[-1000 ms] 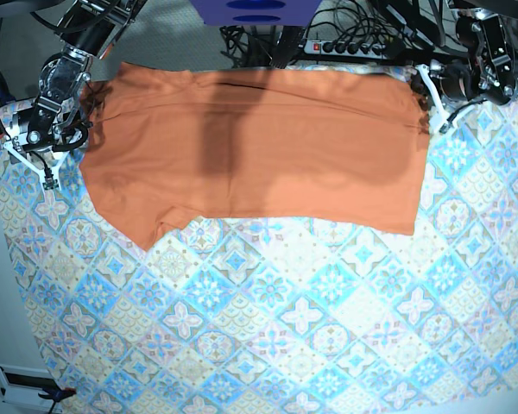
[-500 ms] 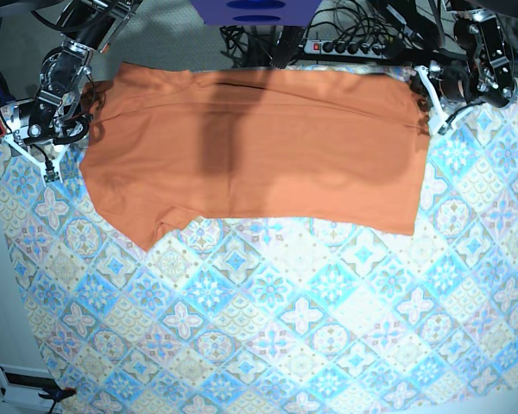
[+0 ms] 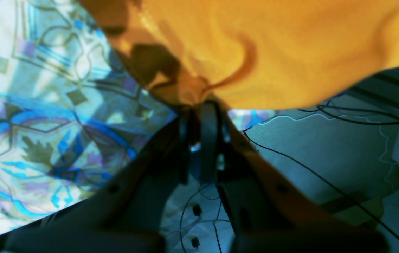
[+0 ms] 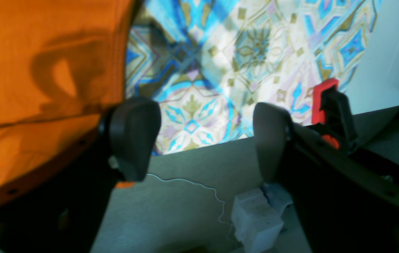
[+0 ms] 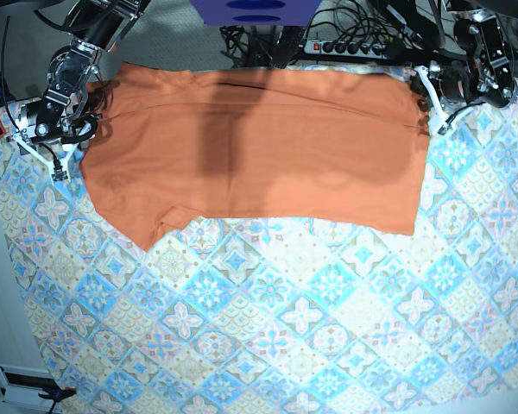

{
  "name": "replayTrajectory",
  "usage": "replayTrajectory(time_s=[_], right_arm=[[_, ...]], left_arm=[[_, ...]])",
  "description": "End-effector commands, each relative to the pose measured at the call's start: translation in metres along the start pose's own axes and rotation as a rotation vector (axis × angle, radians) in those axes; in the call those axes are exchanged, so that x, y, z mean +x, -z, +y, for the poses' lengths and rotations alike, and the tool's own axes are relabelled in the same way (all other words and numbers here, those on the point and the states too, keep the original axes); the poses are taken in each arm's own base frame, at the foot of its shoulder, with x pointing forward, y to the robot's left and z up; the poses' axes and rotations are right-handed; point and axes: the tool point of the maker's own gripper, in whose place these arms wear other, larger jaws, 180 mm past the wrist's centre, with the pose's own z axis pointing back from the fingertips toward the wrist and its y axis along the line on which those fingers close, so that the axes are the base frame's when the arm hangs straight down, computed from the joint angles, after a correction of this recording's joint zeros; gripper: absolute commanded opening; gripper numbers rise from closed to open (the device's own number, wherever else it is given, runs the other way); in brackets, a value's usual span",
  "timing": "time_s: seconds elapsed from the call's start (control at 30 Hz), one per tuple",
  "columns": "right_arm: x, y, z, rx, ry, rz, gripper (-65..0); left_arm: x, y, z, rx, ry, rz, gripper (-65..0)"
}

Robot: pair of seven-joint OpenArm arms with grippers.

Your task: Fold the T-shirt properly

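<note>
The orange T-shirt (image 5: 259, 147) lies flat across the back of the blue-and-cream tablecloth (image 5: 285, 328), one sleeve pointing to the front left. My left gripper (image 5: 428, 108) is at the shirt's right edge. In the left wrist view it (image 3: 199, 107) is shut on a puckered bit of the shirt's (image 3: 273, 49) hem. My right gripper (image 5: 72, 131) is at the shirt's left edge. In the right wrist view it (image 4: 203, 140) is open and empty over the table's rim, with the shirt (image 4: 44, 70) just beside its left pad (image 4: 134, 135).
A power strip (image 5: 354, 47) and tangled cables lie behind the table's back edge, beside a blue object (image 5: 255, 10). A red clamp (image 4: 329, 102) grips the table's rim near my right gripper. A white box (image 5: 22, 379) sits off the back edge.
My right gripper has moved a little toward the back and closer to the shirt's left edge. The left gripper and the shirt have stayed put.
</note>
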Motion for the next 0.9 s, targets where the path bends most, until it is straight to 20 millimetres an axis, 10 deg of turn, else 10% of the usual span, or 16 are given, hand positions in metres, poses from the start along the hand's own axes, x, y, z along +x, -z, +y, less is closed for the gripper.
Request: replayTrajectory(time_s=[0.0, 0.87], right_arm=[[0.006, -0.005, -0.011, -0.033, 0.006, -0.02, -21.8], [0.001, -0.004, -0.01, -0.029, 0.002, -0.01, -21.8]], left_arm=[[0.006, 0.002, 0.0, 0.007, -0.011, -0.033, -65.0], [0.001, 0.011, 0.001, -0.015, -0.044, -0.012, -65.0]])
